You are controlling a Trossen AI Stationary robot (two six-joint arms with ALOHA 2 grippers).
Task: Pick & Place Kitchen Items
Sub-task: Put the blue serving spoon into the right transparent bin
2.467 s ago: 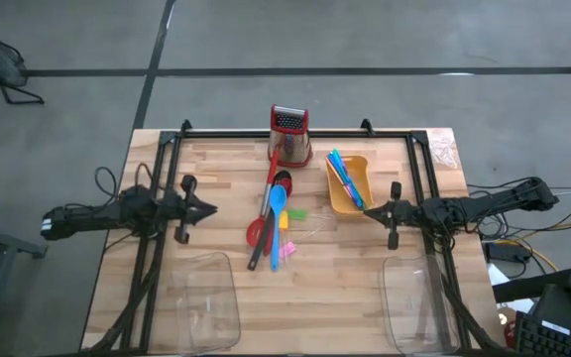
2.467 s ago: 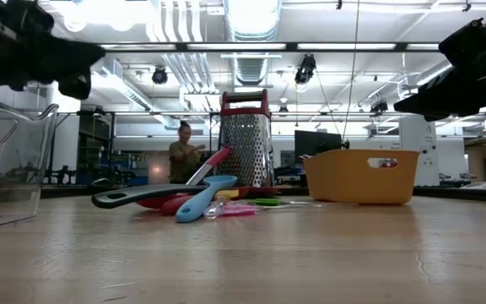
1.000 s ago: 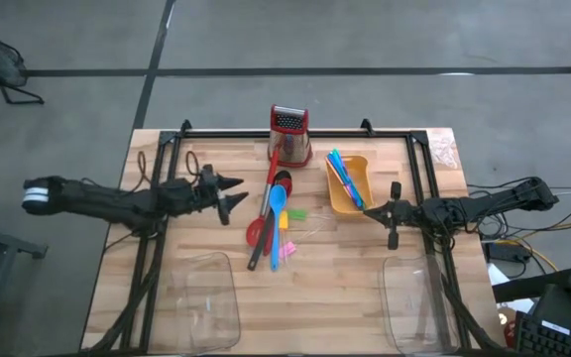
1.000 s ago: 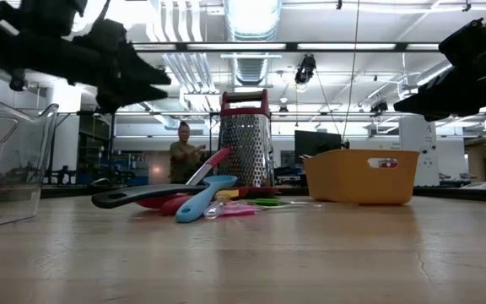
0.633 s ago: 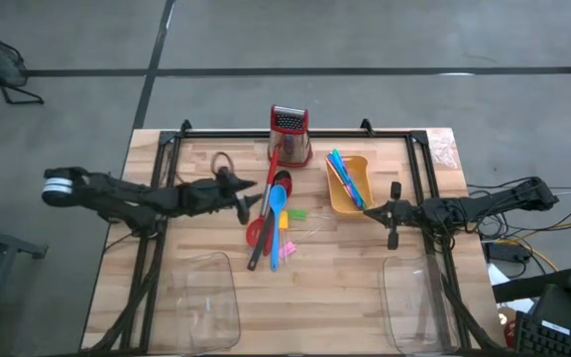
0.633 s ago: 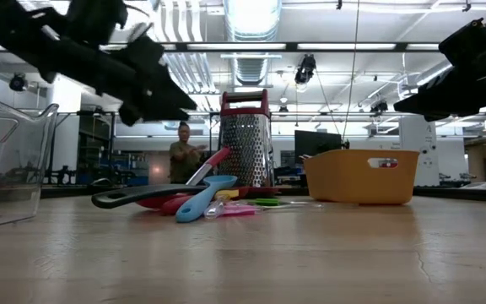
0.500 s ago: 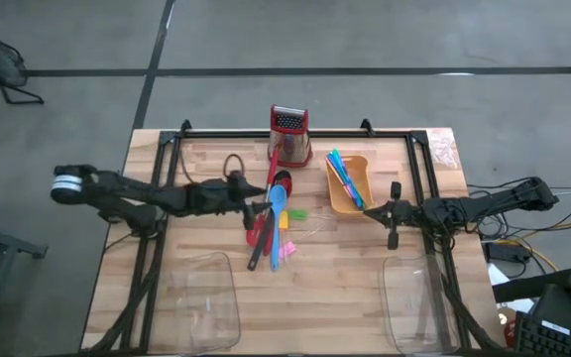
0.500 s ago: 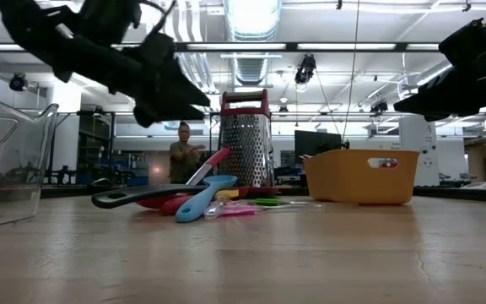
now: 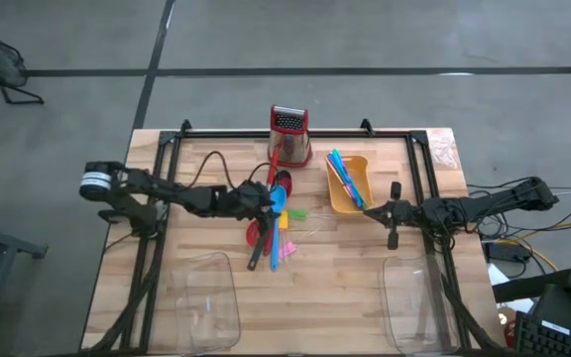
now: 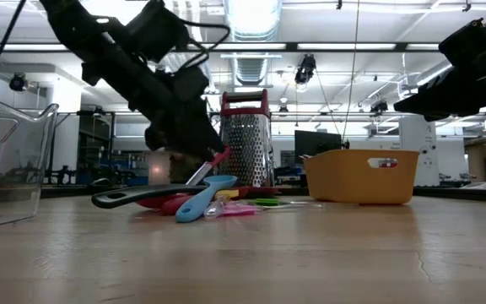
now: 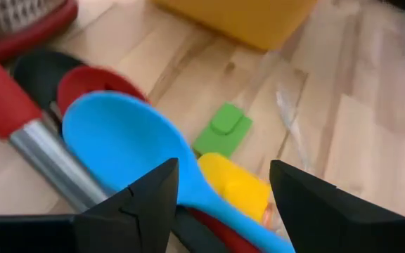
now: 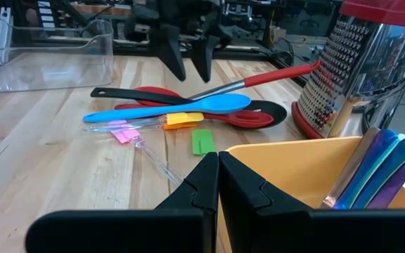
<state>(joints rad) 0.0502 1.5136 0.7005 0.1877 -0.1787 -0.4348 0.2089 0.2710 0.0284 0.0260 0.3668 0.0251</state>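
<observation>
Hovering over the pile of utensils mid-table, the left gripper [image 9: 263, 201] has its fingers spread wide and holds nothing; in the left wrist view the two dark fingertips [image 11: 150, 197] straddle the blue spoon [image 11: 132, 151] just below its bowl. The right gripper [image 9: 389, 213] waits near the right edge of the table [image 9: 355, 297], pinched fully closed and empty, just beside the yellow bin [image 9: 349, 188].

The pile lies approx. at the table's centre, in front of the grater [image 9: 289, 135] that stands at the far edge: blue spoon, red-handled tool w/ metal shaft [image 12: 259, 79], black ladle [image 10: 133, 197], a red spoon [image 11: 93, 84] under them, plus small green piece [image 11: 221, 128], yellow piece [image 11: 236, 184] and pink bits [image 12: 121, 131] alongside. Coloured sticks [image 9: 343, 177] stand in the yellow bin. Two clear trays sit at the near edge, one left [image 9: 206, 302], one right [image 9: 419, 302].

Step in hand, as I judge it: picking one utensil from the pile. To do it well: centre the fingers on the blue spoon's neck, go straight down, close only once both fingers clear the red handle and ladle beside it, else two items lift together. Lift slowly, since the handles overlap and may drag neighbours.

Writing: no brands legible.
</observation>
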